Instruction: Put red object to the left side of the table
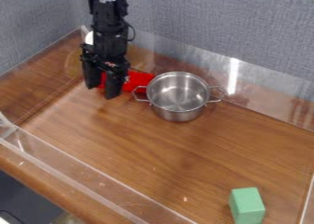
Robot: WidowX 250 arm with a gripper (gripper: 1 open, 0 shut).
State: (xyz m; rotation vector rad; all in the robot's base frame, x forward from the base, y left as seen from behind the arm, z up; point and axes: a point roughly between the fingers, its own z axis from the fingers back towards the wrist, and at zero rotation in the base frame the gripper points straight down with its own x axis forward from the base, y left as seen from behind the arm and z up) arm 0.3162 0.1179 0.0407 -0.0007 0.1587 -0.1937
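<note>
The red object (pixel 135 80) lies flat on the table (pixel 147 163) at the back, between my gripper and the steel pot. Only its right part and a bit in the gap between my fingers show; the rest is hidden behind my right finger. My gripper (pixel 102 86) points straight down at the red object's left end, fingertips at the tabletop. Its black fingers (pixel 90 77) stand apart with a gap between them. Whether they touch the red object I cannot tell.
A steel pot (pixel 178 95) with two handles stands just right of the red object. A green cube (pixel 247 205) sits near the front right corner. Low clear plastic walls (pixel 73 186) border the tabletop, and a grey backdrop stands behind.
</note>
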